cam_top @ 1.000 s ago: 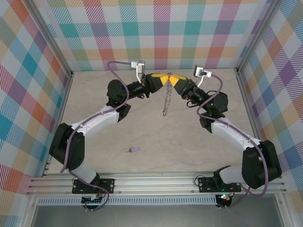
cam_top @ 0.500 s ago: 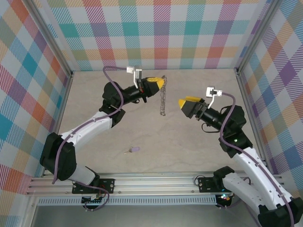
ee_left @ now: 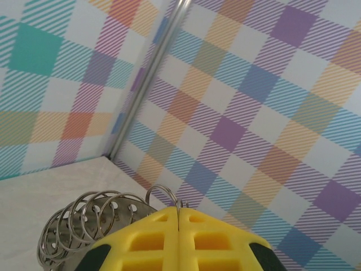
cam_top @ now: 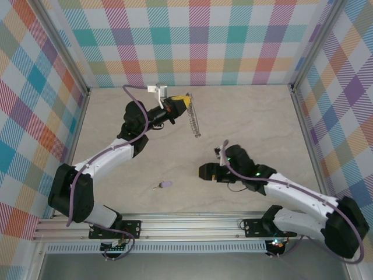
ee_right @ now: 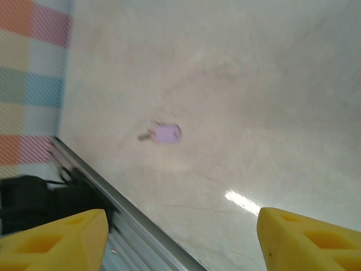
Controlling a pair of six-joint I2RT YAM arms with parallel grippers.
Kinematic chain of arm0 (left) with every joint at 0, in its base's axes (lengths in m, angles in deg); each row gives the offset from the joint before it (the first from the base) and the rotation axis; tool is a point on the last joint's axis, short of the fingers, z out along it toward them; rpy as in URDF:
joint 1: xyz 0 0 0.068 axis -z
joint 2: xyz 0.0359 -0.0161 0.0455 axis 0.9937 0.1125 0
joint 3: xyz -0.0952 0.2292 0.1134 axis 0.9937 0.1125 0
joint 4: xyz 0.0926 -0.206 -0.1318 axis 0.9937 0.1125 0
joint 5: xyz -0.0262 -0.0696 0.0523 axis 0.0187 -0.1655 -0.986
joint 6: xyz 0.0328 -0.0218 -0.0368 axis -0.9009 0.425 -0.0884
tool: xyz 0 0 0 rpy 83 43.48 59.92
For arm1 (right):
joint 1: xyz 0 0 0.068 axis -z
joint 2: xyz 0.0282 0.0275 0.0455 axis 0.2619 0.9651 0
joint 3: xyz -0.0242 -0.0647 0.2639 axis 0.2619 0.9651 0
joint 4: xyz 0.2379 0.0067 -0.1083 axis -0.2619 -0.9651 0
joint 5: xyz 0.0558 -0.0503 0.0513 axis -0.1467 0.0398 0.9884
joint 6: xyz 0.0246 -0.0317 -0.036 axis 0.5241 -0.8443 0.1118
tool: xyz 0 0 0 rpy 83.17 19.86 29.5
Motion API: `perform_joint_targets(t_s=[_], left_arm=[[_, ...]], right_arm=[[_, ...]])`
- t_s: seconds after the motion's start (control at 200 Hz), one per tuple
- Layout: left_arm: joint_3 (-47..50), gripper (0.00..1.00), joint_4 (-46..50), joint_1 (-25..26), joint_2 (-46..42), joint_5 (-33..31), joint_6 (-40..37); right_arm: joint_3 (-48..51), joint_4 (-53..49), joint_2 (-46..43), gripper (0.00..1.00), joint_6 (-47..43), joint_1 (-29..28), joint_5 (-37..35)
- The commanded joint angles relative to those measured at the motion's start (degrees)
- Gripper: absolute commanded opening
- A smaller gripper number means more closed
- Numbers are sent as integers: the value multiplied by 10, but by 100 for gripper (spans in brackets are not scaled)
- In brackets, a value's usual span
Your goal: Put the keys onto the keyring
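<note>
Lilac key point(cam_top: 165, 185), just one, on the table point(cam_top: 262, 122); one grey keyring point(cam_top: 194, 121).

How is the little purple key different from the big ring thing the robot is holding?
The key is tiny; the keyring is far bigger. The key has a lilac head; the keyring is silvery grey, fringed with wire loops. The key lies by itself on the table; the keyring is pinched by the left gripper between its shut fingers. They are not joined together yet.
</note>
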Motion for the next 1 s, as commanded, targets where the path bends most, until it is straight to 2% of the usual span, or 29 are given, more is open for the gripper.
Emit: perform_joint_targets(t_s=[0.0,0.14,0.27,0.4,0.675,0.995], left_arm=[[13,0,-17,-15,-27,-18,-7],[25,0,-20,-26,-33,-25,1],[32,0,-23,-36,-41,-25,8],[46,0,-26,-53,-53,-32,12],[77,0,-62,-98,-61,-40,46],[100,0,-99,-134,-60,-40,76]], right_arm=[[-40,-11,73,69,40,-66,-110],[-125,-47,187,72,47,-139,-182],[-208,-64,276,72,32,-188,-212],[-299,-98,357,64,7,-218,-223],[-430,-152,487,46,-10,-248,-239],[-487,-186,542,41,-13,-251,-275]])
